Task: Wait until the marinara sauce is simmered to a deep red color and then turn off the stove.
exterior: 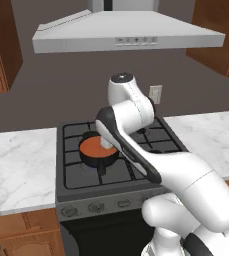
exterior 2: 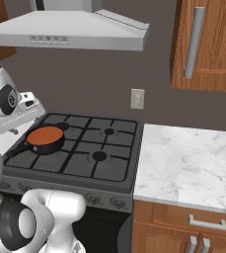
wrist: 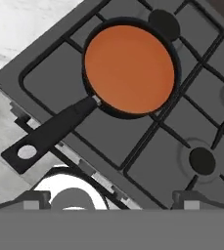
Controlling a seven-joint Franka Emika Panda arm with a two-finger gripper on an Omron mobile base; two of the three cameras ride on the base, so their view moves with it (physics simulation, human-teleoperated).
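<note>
Left base view: stove (exterior: 117,172), dark grey, set between marble counters (exterior: 18,170); marinara sauce (exterior: 97,147), orange-red, in black pan (exterior: 100,159) on front-left burner, arm above. Right base view: sauce (exterior 2: 45,135) on near-left grate. Hand view: gripper (wrist: 111,199) above sauce (wrist: 129,69); fingertips apart, holding nothing.

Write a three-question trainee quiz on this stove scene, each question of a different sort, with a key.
1. True or false: the marinara sauce is already deep red.
2. Multiple choice: the pan sits on the stove at its
A. front right
B. back right
C. front left
3. Fill in: the pan handle points toward the stove's ____ edge.

Key:
1. False; it looks orange-red.
2. C
3. front, where the knobs are.
</note>
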